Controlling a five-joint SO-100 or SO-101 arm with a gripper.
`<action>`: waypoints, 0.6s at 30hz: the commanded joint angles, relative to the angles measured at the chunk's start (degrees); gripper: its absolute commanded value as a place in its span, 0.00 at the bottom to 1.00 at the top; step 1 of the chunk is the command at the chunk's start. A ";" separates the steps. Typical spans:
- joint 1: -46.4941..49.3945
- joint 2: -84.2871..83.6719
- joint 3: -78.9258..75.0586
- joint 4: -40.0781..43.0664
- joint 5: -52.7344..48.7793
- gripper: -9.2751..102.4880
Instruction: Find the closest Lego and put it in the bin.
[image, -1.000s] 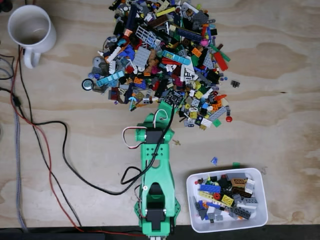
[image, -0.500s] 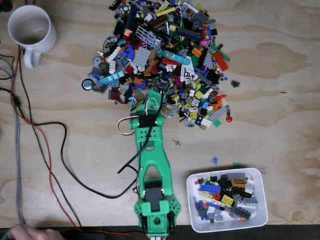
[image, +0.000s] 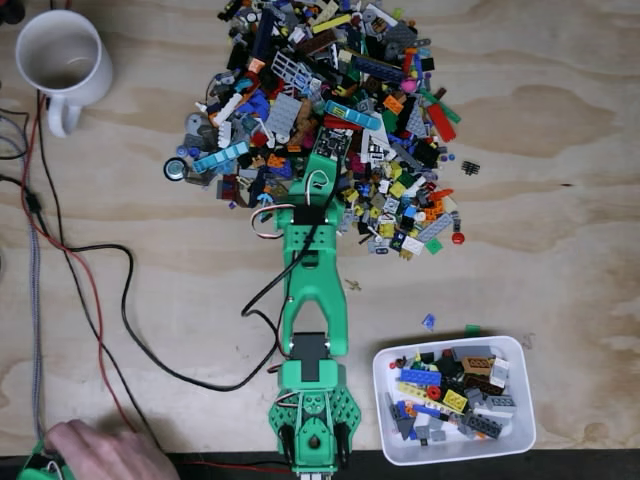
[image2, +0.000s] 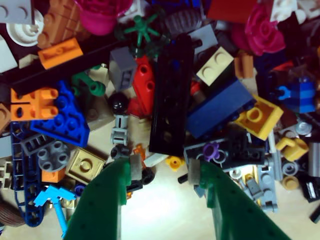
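Reaching up the fixed view, your green 3D-printed arm (image: 312, 300) had its gripper (image: 330, 150) over the near edge of the big heap of mixed coloured Lego pieces (image: 330, 110).

Wrist view: the gripper (image2: 162, 172) had two green fingers (image2: 107, 200), spread apart with nothing held between them, mostly pale table showing in the gap, with a few small pieces near the tips. Tips sat just short of a long black flat plate (image2: 170, 95). That plate's long axis ran nearly straight up the wrist view, roughly in line with the fingers, near end just above the gap. A small orange-yellow round stud (image2: 174, 162) lay between the tips, touching neither as far as you could tell.

Small white rectangular plastic tub with rounded corners (image: 520, 390) sat at lower right of the fixed view, right of the arm base, long axis left-right, already holding a layer of mixed bricks. Well apart from the heap.

Counts: one arm, one tub, one round white mug (image: 62, 60) at top left, one bare hand (image: 105, 452) at the bottom-left edge. Two loose bits, one blue (image: 428, 321) and one green (image: 472, 328), lay just above the tub.

No readable writing or brand marks in either view.
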 joint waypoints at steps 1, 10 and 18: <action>0.79 -0.26 -6.94 -0.62 -1.32 0.22; 0.35 -4.31 -9.93 -0.26 -2.72 0.21; 0.44 -5.01 -9.76 -0.09 -3.34 0.21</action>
